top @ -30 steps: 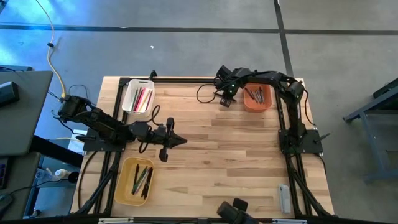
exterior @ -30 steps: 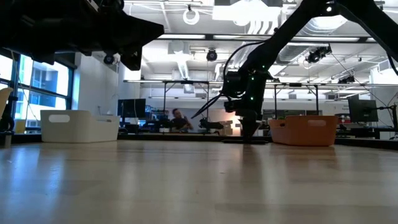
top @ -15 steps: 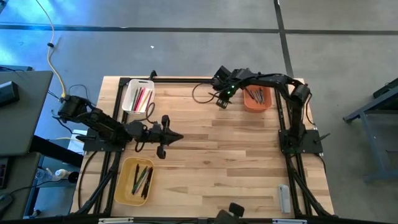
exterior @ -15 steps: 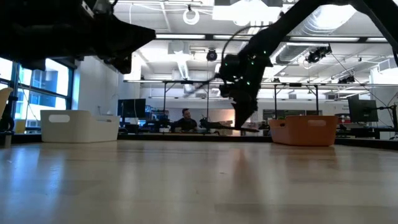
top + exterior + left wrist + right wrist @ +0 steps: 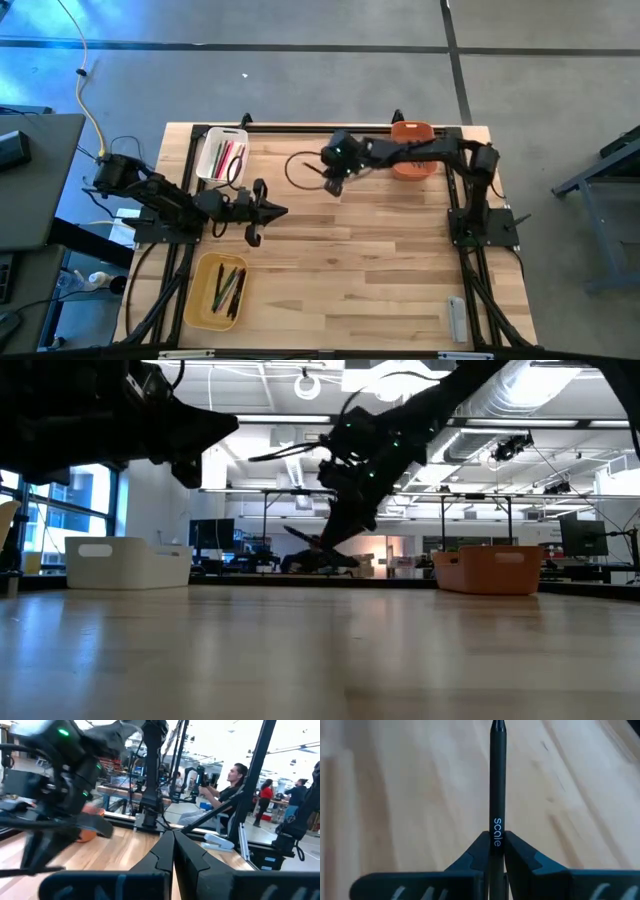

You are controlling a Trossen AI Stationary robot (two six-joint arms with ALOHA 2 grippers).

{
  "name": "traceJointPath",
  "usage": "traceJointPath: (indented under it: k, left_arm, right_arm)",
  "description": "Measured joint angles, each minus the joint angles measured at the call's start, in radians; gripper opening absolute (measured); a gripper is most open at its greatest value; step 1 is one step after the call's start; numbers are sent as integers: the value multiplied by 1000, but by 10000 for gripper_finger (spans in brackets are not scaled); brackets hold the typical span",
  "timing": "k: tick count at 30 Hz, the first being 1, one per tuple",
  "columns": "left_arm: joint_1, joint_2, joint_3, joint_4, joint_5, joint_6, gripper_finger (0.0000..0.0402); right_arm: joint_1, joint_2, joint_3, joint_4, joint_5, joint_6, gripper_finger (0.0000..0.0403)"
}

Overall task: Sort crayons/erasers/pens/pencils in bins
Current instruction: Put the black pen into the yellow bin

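Right gripper [image 5: 497, 851] has its jaws pinched on a black pen [image 5: 497, 780], long axis running straight out ahead of them above the tabletop [image 5: 380, 250], white bin [image 5: 222, 155] off beyond, nearer the left gripper [image 5: 262, 210], whose jaws are closed and empty.
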Motion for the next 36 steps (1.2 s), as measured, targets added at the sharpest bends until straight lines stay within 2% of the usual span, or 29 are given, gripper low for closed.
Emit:
traceJointPath:
  k: [8,14,18,22,29,36]
  left_arm:
    - [0,0,2,-2,-1,-9,0]
    - [-25,0,45,-43,-9,-12,0]
    - [-39,1,129,-182,-14,-67,1]
    - [-56,36,237,-318,-36,-62,17]
    - [-62,126,369,-312,6,-34,79]
    - [-62,147,429,-315,39,-17,130]
  right_arm:
    - [132,-135,-426,676,0,243,30]
    - [295,-191,-709,1226,158,307,30]
    - [403,-191,-815,1518,233,276,30]
    - [484,-191,-833,1642,254,206,30]
    - [568,-191,-784,1638,287,108,30]
    - [580,-191,-779,1642,286,105,30]
